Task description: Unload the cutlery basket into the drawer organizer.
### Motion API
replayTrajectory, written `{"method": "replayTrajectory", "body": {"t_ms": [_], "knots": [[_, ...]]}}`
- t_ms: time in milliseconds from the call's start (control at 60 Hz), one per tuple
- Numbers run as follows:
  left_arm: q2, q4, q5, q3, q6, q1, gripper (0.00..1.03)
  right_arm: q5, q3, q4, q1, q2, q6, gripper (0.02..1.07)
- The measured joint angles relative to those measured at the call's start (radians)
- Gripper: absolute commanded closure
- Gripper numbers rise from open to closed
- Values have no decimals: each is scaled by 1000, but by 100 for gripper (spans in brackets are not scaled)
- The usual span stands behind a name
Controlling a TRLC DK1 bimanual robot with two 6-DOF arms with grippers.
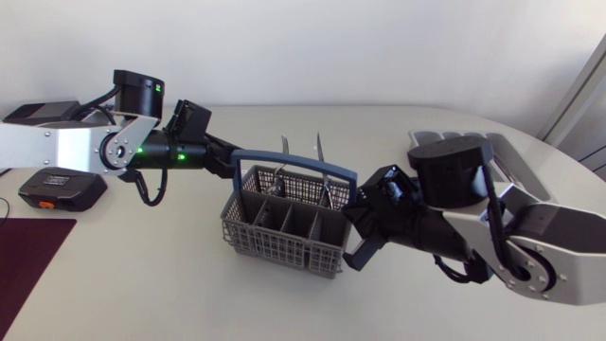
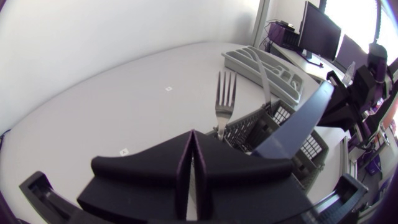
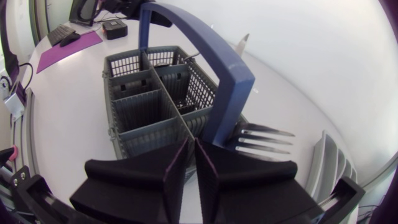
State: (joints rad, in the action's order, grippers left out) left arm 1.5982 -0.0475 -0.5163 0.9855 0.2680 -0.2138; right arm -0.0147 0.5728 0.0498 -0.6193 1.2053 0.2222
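Here, the cutlery basket [image 1: 284,227] stands mid-table, forks [image 2: 225,93] upright, presumably for easy picking, flanked by left gripper [image 2: 194,134] and right gripper [image 3: 190,142], each with fingers together; the drawer organizer [image 2: 264,62] lies beyond the right arm [image 1: 511,227].

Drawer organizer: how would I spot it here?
Start at the white table, then the grey mesh cutlery basket in its middle. The drawer organizer lies at the table's far right, partly behind the right arm: a low grey tray of long slots, without the basket's blue handle.
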Motion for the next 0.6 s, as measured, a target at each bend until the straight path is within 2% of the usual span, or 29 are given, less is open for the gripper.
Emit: {"method": "replayTrajectory", "body": {"t_ms": [233,600], "knots": [[-118,59,-9,-89,41,-14,100,-51,30,3,122,39,57,92],[-266,138,-7,-178,55,-145,100,-90,107,77,190,200,79,92]]}}
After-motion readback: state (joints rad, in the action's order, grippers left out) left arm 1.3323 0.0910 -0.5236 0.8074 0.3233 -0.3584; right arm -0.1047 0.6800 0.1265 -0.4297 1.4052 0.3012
